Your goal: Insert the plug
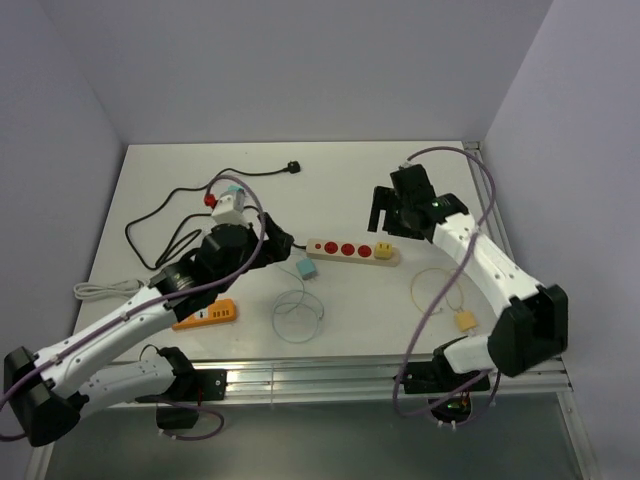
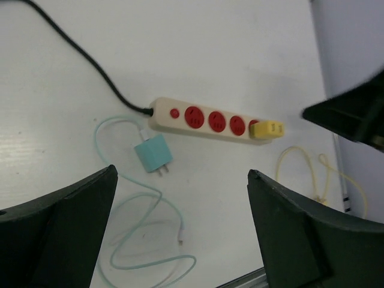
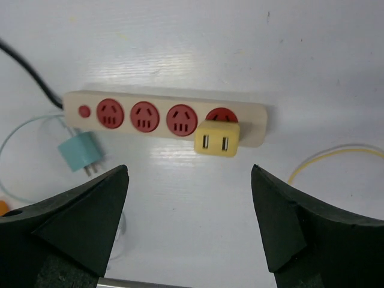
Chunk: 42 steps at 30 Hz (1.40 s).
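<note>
The beige power strip (image 1: 345,248) lies across the middle of the white table (image 1: 350,180), its red sockets facing up and a black cord (image 2: 78,54) running off its left end. The yellow plug (image 3: 216,138) sits on the rightmost socket, covering the near part of it and overhanging the strip's near edge; I cannot tell whether it is pushed fully home.

The right gripper (image 3: 189,222) hangs just above and slightly to the far side of that end of the strip. It is released, its fingers (image 3: 78,222) spread wide with nothing between them and clear of the yellow plug.

The left gripper (image 2: 183,228) is off the strip's left end, also spread wide and holding nothing. Below it a teal plug (image 2: 152,154) lies flat on the table just near the left end of the strip, not touching it, prongs showing. Its thin pale cable (image 1: 298,315) curls in loose loops toward the near edge.

Farther left, an orange power strip (image 1: 210,314) lies beside the left arm. A white bundled cable (image 1: 228,207) sits toward the far left. Near the right arm's base a thin yellow cable (image 1: 440,285) loops round to a small yellow connector (image 1: 463,320)
</note>
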### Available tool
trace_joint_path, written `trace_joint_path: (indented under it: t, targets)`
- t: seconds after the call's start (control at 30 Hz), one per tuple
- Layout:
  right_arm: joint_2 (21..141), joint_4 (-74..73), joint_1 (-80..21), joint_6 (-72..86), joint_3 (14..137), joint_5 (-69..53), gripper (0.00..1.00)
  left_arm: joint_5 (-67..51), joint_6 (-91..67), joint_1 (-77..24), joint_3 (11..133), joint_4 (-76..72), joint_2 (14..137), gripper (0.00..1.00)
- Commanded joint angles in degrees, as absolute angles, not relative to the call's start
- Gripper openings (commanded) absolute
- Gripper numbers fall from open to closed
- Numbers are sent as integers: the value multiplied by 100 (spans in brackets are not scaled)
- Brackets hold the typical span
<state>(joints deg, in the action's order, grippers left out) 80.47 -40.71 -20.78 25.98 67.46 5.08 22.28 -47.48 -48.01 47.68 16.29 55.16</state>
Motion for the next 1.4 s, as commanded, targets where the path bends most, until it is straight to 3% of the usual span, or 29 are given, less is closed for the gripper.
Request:
trace_joint_path:
  t: [0.0,0.1,0.23,0.53,1.23,1.33,1.37]
  targets:
    - [7140,-3947,-2372,2874,6120,607,88,1409,-4658,-4378,5386,2458,6370,93]
    - [6577,-3859,-2601,2962,5732,422,87,1283,-4553,-4026,5957,2707,7336,82]
    - [6013,-3815,-2856,3023,5397,396,86,1442,-4430,-3990,6793,3050,8636,82]
    - [5406,-3726,-3050,2945,4852,272,85,879,-4886,-3999,7717,3111,10202,79]
    - [5247,-3656,-3050,2725,4614,413,86,1143,-5792,-4236,7260,3050,10845,80]
    - [5221,-3656,-3050,2742,4614,448,86,1125,-5792,-4254,7181,2962,10881,77]
    - [5212,-3656,-3059,2733,4614,466,86,1125,-5775,-4254,7137,2945,10881,69]
